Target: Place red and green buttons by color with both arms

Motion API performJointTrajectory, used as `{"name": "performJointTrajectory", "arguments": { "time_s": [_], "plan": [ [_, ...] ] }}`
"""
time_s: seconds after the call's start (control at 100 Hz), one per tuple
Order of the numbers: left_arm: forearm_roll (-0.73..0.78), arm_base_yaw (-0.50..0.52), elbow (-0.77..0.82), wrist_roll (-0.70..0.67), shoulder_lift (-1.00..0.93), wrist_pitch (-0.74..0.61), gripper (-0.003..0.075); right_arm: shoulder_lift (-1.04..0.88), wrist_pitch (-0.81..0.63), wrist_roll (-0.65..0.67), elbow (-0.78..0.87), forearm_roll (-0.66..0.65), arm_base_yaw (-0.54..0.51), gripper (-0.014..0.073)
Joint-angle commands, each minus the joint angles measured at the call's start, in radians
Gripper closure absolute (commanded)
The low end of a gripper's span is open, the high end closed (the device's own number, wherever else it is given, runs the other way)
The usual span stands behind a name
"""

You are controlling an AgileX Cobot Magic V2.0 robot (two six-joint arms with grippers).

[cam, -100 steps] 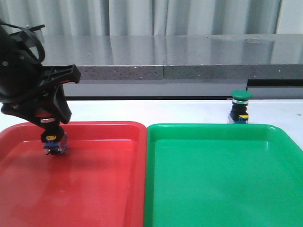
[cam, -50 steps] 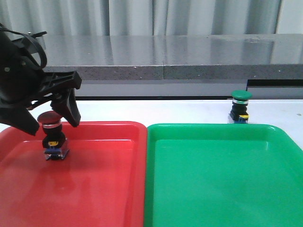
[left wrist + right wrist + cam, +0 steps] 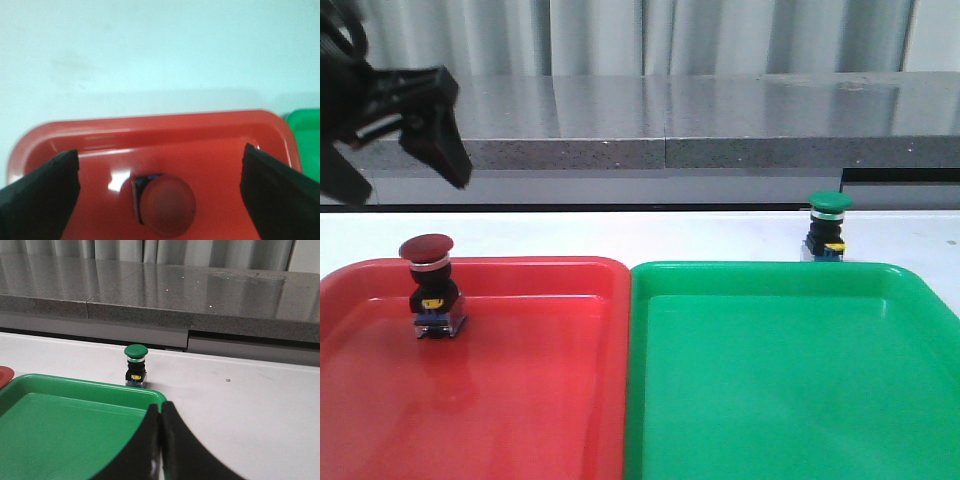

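Observation:
The red button stands upright in the far left part of the red tray. It shows from above in the left wrist view. My left gripper is open and empty, well above the button; in its own view the jaws stand wide apart on either side of it. The green button stands on the white table behind the green tray, and shows in the right wrist view. My right gripper is shut and empty, over the green tray's near right corner; it is out of the front view.
The two trays lie side by side and touch at the middle. A grey stone ledge runs along the back of the white table. A small dark speck lies on the table to the right of the green button.
My left gripper opened, let go of the red button in the red tray, and rose up and away to the left. The green button has not moved.

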Motion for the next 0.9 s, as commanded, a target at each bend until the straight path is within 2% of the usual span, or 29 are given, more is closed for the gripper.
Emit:
{"name": "performJointTrajectory", "arguments": {
  "time_s": [0.0, 0.23, 0.46, 0.74, 0.81, 0.89],
  "plan": [
    [0.010, 0.038, -0.021, -0.004, -0.114, -0.078, 0.0099, -0.022, -0.081, -0.002, -0.014, -0.005, -0.006, 0.0661],
    [0.141, 0.075, 0.037, -0.004, -0.331, -0.216, 0.0099, -0.022, -0.081, -0.002, -0.014, -0.005, -0.006, 0.0661],
    [0.150, 0.075, 0.195, -0.002, -0.571, -0.325, 0.0099, -0.022, -0.081, -0.002, -0.014, -0.005, -0.006, 0.0661],
    [0.173, 0.075, 0.383, -0.002, -0.871, -0.331, 0.0101, -0.022, -0.081, -0.002, -0.014, -0.005, -0.006, 0.0661],
    [0.173, 0.075, 0.420, -0.002, -0.936, -0.328, 0.0125, -0.022, -0.081, -0.002, -0.014, -0.005, -0.006, 0.0661],
    [0.173, 0.075, 0.456, -0.002, -0.998, -0.325, 0.0213, -0.022, -0.081, -0.002, -0.014, -0.005, -0.006, 0.0661]
  ]
}}
